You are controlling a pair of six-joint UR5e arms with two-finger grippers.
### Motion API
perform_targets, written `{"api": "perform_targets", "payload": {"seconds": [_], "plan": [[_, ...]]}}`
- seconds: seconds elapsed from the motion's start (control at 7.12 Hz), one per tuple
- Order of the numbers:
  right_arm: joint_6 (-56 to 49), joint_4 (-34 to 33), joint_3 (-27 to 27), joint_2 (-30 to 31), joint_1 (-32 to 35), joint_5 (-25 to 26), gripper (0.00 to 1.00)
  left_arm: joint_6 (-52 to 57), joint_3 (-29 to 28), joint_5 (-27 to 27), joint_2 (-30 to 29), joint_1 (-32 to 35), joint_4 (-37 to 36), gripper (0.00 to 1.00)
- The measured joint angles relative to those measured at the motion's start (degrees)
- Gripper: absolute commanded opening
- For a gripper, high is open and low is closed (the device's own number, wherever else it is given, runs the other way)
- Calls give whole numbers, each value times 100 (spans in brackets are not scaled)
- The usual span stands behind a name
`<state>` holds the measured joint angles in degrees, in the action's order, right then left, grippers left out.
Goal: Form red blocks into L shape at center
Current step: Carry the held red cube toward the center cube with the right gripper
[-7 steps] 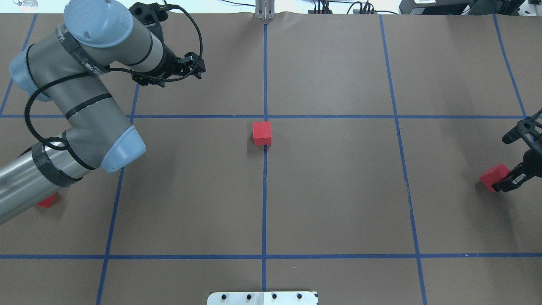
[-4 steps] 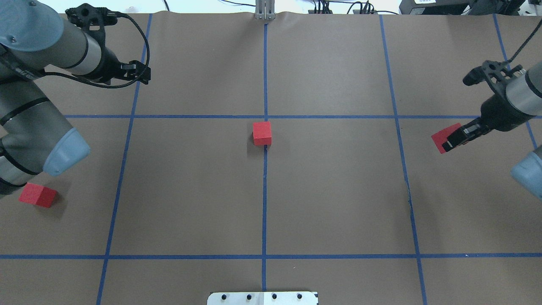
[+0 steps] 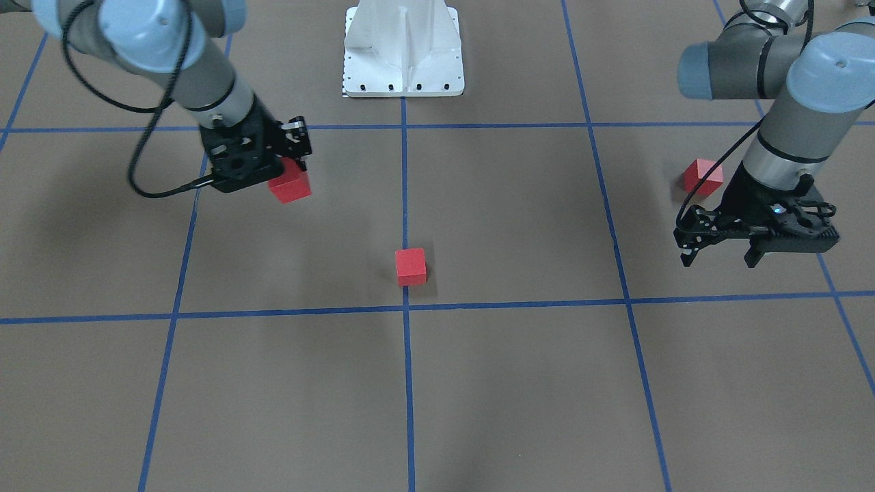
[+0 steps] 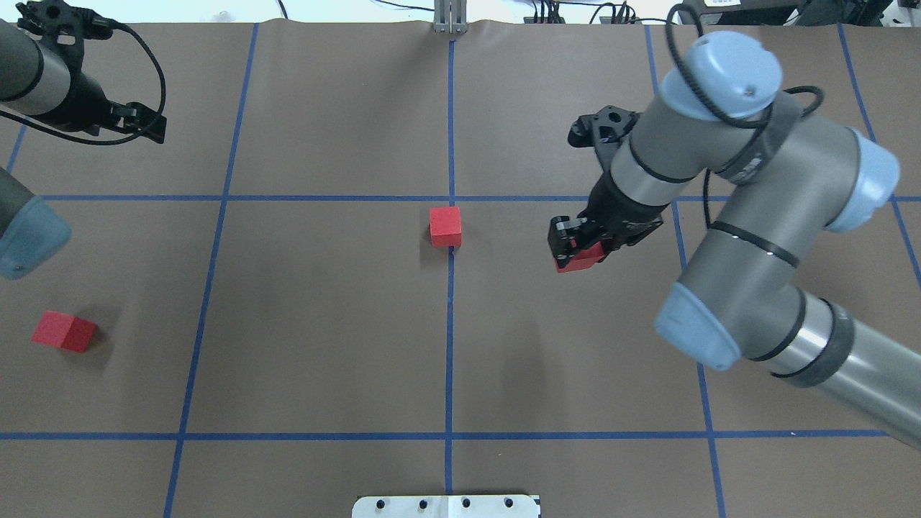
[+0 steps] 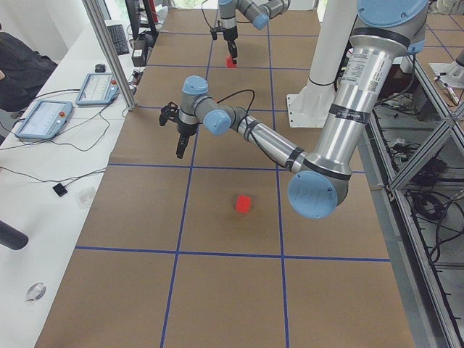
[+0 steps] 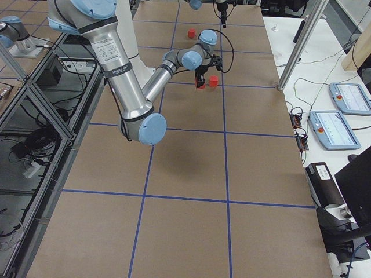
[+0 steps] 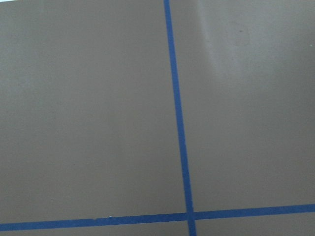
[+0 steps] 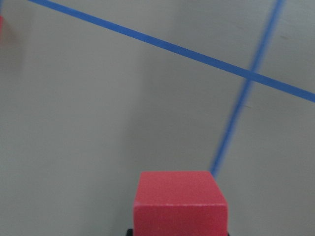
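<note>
One red block [image 4: 445, 226] lies on the brown mat just on the robot's side of the center tape crossing [image 4: 451, 198]. My right gripper [image 4: 573, 247] is shut on a second red block [image 4: 581, 259], held above the mat a short way right of the first; the right wrist view shows this block [image 8: 181, 204] at the bottom edge. A third red block [image 4: 63, 332] rests alone at the mat's left side. My left gripper [image 3: 719, 258] hangs open and empty, well beyond that block [image 3: 703, 176] toward the far left corner.
The white robot base [image 3: 403, 48] stands at the near middle edge, and a metal post [image 4: 450, 18] at the far middle edge. Blue tape lines [image 7: 178, 118] divide the mat into squares. Tablets [image 6: 339, 121] and cables lie on a side bench beyond the mat.
My right arm has carried its red block from the right edge leftward toward the middle. The left arm has drawn back to the far left, uncovering the left block.
</note>
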<state>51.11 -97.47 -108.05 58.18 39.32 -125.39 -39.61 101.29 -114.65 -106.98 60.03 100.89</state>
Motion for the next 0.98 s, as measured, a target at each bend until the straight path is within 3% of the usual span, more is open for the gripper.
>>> {"api": "perform_targets", "payload": {"seconds": [0.56,0.98], "plan": [[1162,82,1482,-1470,-768,988,0,449,-86,-350,226,377,16,100],[1759,1089,2446,-1735,-953,1498,0,460,-134,-365,223,386,18,100]]}}
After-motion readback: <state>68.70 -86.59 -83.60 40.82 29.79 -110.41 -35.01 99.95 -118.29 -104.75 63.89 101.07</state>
